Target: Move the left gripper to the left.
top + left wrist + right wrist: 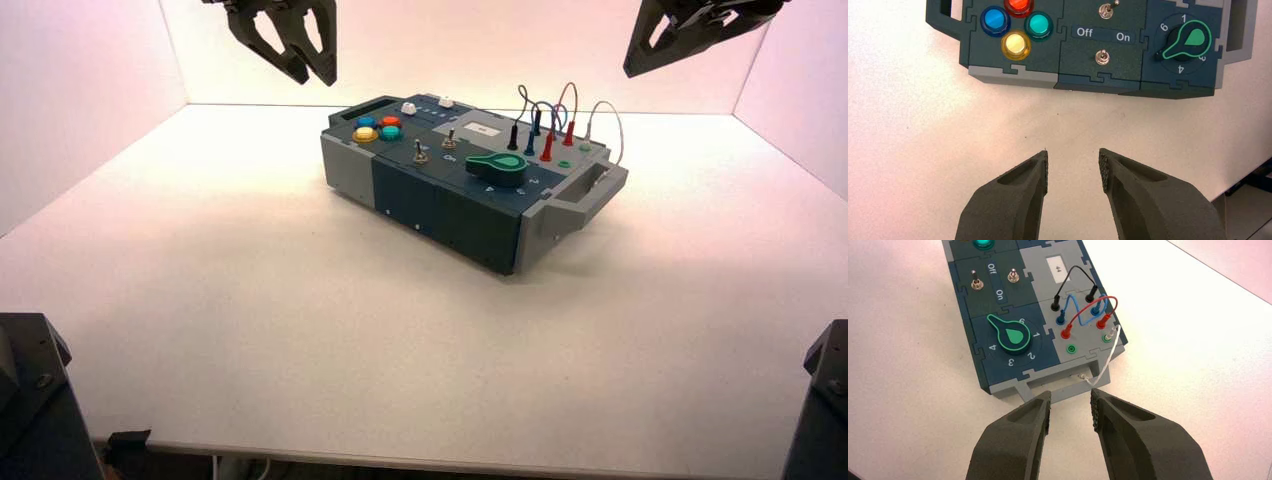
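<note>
Your left gripper (pixel 312 68) is hanging high over the tabletop's (pixel 250 300) near part, its fingers (pixel 1018 190) parted and holding nothing. It is sitting above bare surface, clear of the box (pixel 470 190), off the box's long front side, and you are seeing the blue (pixel 995 19), red (pixel 1018 5), teal (pixel 1038 25) and yellow (pixel 1015 45) buttons. Two toggle switches (pixel 1102 57) are flanking the "Off / On" label, and the green knob (pixel 1188 42) is lying beyond them. Your right gripper (pixel 640 55) is hovering over the far right, its fingers also spread and empty, just off the box's end with the wires (pixel 1083 295).
</note>
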